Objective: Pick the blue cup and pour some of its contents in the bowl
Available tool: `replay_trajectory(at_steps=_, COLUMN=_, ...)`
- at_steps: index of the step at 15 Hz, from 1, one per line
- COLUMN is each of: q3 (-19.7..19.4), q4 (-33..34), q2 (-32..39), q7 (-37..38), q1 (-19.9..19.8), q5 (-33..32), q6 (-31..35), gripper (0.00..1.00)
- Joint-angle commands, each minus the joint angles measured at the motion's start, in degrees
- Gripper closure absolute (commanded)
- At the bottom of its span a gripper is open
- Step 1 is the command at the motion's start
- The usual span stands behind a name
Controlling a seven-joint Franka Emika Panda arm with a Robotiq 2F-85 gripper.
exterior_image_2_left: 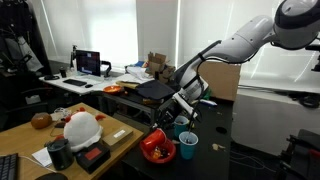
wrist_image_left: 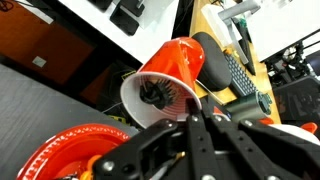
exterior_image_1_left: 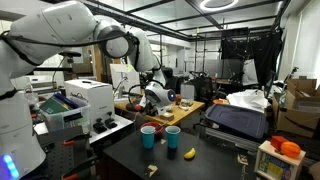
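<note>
Wrist view is showing the pincer (wrist_image_left: 190, 120) with its fingers drawn together, pinching the rim of a red-orange cup (wrist_image_left: 175, 65). This cup is lying tipped on its side, with its white mouth facing down toward a red bowl (wrist_image_left: 60, 140) in the lower left corner of that view. Something dark (wrist_image_left: 152, 93) is sitting just inside the mouth, too unclear to identify. In an exterior view the arm is hanging the pincer (exterior_image_2_left: 172, 115) above the bowl (exterior_image_2_left: 158, 155), which is resting near the edge of the dark surface (exterior_image_2_left: 225, 155) that borders a wooden desk (exterior_image_2_left: 25, 140). The blue cup (exterior_image_2_left: 188, 146) that the task names is standing upright on the surface just beside the bowl, apart from the pincer. So the cup being tipped appears to be the wrong one, unless the lighting is misleading the colour. Several things could go wrong from here. A grip on the thin rim alone is looking weak, so the cup could swivel or slip out. The tilt is already steep, so everything could tumble out rather than some of it. The mouth is sitting near the bowl's rim, so contents could land on the surface. Lowering the pincer could also knock over the blue cup.
</note>
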Motion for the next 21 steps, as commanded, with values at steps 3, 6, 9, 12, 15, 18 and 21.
replay_trajectory(at_steps=3, q3=-8.6, q4=4.8, q2=-0.7, q7=-0.6, q1=4.6, q5=7.0, q6=-13.8, gripper=0.99)
replay_trajectory(at_steps=6, q3=-12.6, q4=6.7, q2=0.3, q7=0.2, q1=7.8, q5=8.5, q6=-19.2, gripper=0.99)
replay_trajectory(at_steps=9, q3=-15.4, q4=8.2, q2=1.4, q7=1.3, q1=10.9, q5=10.3, q6=-22.2, gripper=0.99)
replay_trajectory(at_steps=12, q3=-17.0, q4=9.2, q2=1.9, q7=1.7, q1=12.9, q5=12.2, q6=-23.5, gripper=0.99)
replay_trajectory(at_steps=15, q3=-17.9, q4=10.3, q2=2.0, q7=1.6, q1=13.5, q5=15.0, q6=-23.6, gripper=0.99)
replay_trajectory(at_steps=18, q3=-18.7, q4=11.9, q2=2.4, q7=1.4, q1=13.6, q5=17.5, q6=-23.6, gripper=0.99)
replay_trajectory(at_steps=21, q3=-19.8, q4=13.8, q2=3.3, q7=2.5, q1=14.1, q5=18.5, q6=-24.4, gripper=0.99)
